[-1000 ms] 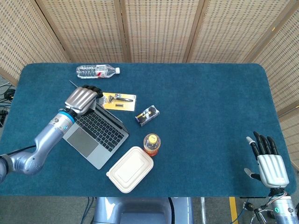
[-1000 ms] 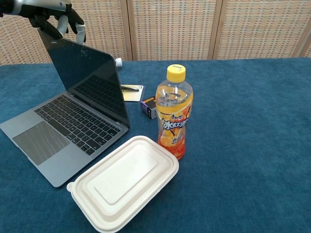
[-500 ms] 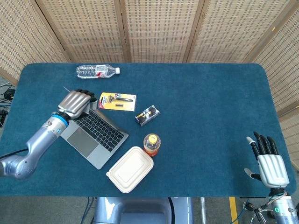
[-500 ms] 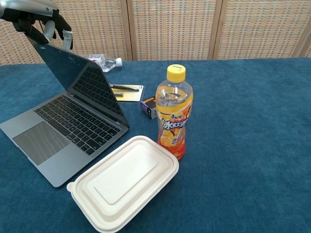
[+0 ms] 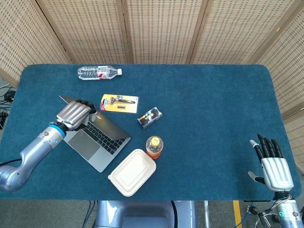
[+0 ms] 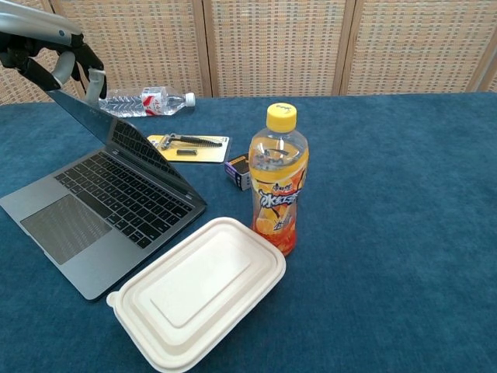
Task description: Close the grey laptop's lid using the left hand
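Overhead, metallic left robot hand [image 5: 73, 114] on smooth grey laptop lid [image 6: 116, 134].

Two robot cameras, one high, one low.
Head view looks steeply down over the whole table [image 5: 213, 104]; chest view sits near its front edge, facing the screen wall; both share the laptop [image 5: 97, 135] and orange drink bottle [image 6: 278, 179].

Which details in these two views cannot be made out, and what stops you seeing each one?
- left hand: chest view, partly cut off at the top-left edge.
- right hand: absent from chest view.
- small box: chest view, partly behind the orange bottle; its print is too small.
- laptop screen: head view, hidden beneath its tilted lid.
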Robot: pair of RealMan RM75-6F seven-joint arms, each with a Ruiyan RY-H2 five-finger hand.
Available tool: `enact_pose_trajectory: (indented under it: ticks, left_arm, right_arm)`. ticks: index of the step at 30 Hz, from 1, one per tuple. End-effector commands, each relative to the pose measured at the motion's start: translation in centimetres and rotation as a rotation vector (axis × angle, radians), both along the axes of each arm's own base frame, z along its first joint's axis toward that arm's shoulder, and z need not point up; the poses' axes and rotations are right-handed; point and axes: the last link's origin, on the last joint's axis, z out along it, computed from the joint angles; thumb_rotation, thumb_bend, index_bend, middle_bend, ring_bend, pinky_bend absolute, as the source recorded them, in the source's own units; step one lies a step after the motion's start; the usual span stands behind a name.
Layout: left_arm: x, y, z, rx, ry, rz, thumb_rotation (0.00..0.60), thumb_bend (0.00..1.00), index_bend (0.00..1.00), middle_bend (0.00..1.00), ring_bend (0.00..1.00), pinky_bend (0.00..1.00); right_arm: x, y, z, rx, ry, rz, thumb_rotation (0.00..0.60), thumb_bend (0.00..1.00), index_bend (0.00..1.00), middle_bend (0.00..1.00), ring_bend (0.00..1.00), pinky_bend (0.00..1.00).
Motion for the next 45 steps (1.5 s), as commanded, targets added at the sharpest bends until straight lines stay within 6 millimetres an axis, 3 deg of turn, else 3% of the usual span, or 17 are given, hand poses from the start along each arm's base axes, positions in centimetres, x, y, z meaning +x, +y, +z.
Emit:
enact_pose_trajectory:
  ticks: [1, 26, 45]
  left_arm:
    - [0.0, -0.5, 0.0, -0.014, 0.014, -0.007, 0.6, 1.0, 0.51, 0.32, 0.22, 0.21]
    - [-2.6, -3.8, -1.5, -0.11, 0.069, -0.001, 0.6, 1.0, 0.51, 0.32, 0.22, 0.22]
    - [-6.9, -6.2, -3.9, -0.164, 0.093, 0.044, 0.6, 1.0, 0.51, 0.32, 0.22, 0.22]
  right_arm:
    - [0.0, 0.0, 0.0, 0.0, 0.0, -0.001, 0.6, 0.0, 0.13, 0.0, 0.0, 0.0]
    - [0.2, 0.1, 0.0, 0.0, -0.001, 0.006, 0.6, 0.0, 0.13, 0.0, 0.0, 0.0]
    - [0.2, 0.1, -0.1, 0.006, -0.002, 0.004, 0.6, 0.0, 0.13, 0.0, 0.0, 0.0]
